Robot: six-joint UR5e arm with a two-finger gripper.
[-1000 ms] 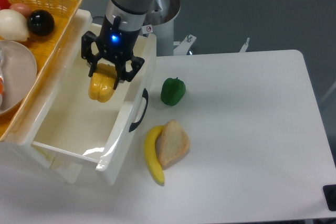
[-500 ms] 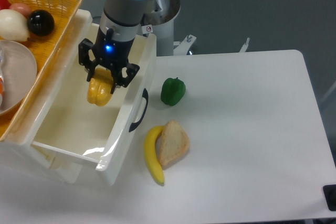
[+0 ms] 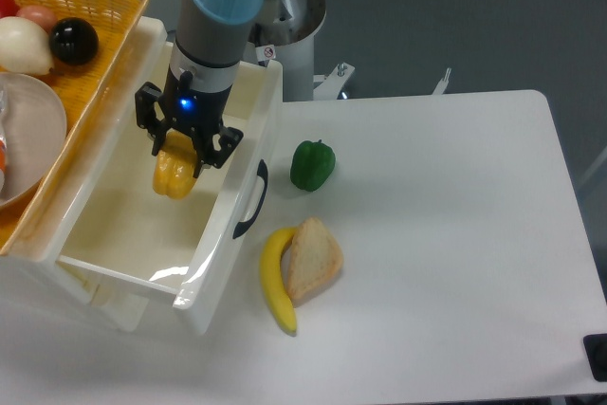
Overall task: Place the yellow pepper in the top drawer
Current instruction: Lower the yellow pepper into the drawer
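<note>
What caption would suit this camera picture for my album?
The end effector holds the yellow pepper inside the top drawer, not yet released.

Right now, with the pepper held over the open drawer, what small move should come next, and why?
Probably a short lowering toward the drawer floor, then release. The end effector is shut on the yellow pepper, which already sits inside the walls of the white drawer, so no sideways travel looks necessary. I cannot tell whether the pepper touches the floor; easing down first would avoid a drop.

Yellow pepper [image 3: 175,174], white drawer [image 3: 133,263] with black handle [image 3: 251,200], green pepper [image 3: 312,165], orange basket [image 3: 90,7].
</note>
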